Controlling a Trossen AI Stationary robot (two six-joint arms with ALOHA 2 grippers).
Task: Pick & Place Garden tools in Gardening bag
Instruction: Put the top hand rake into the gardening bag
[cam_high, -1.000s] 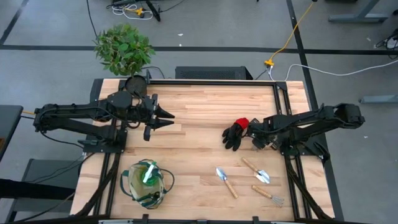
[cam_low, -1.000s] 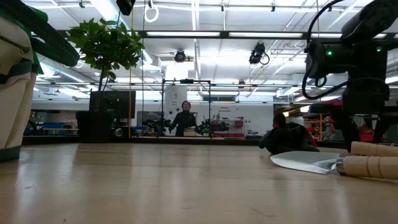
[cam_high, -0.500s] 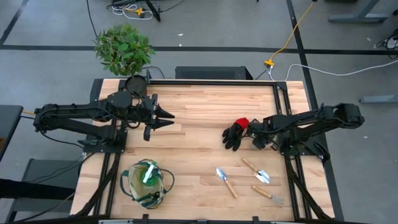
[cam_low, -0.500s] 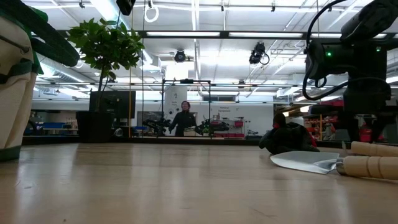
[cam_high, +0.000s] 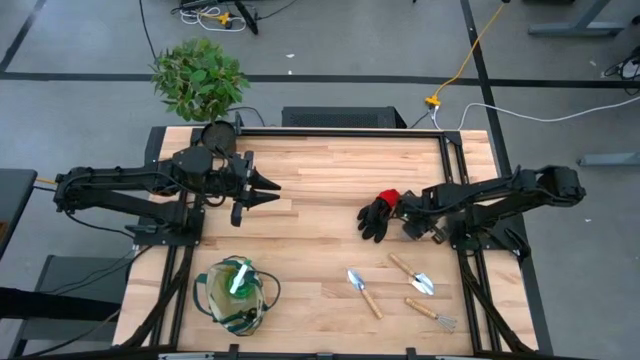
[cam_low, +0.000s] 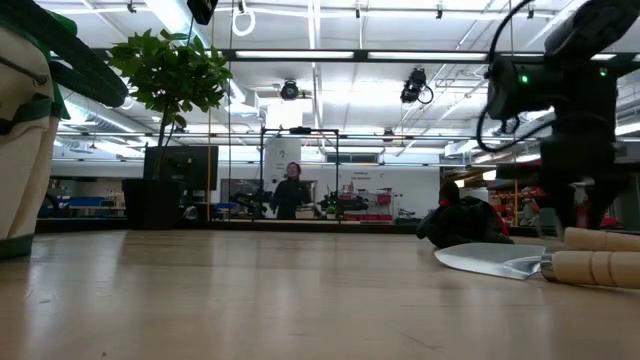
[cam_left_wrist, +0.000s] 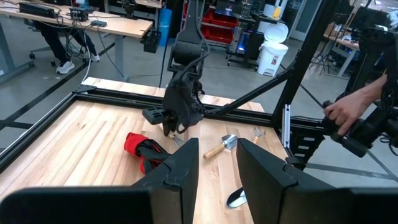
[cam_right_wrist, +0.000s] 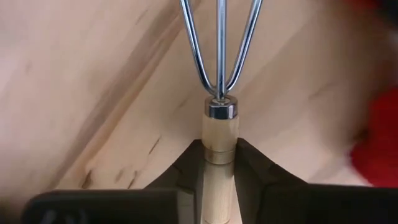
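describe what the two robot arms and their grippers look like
Both arms are dark, nearly black, built of slim jointed segments on black frames at the table's sides. The left gripper tapers to two pointed black fingers; seen close, its fingers are tapering, matte black wedges. The right gripper is a chunky black head, with a green light on its arm in the low view.

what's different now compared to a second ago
The right gripper closed its fingers on the wooden-handled hand fork beside the black glove with red cuff. The left gripper, beige canvas bag and other tools stayed put.
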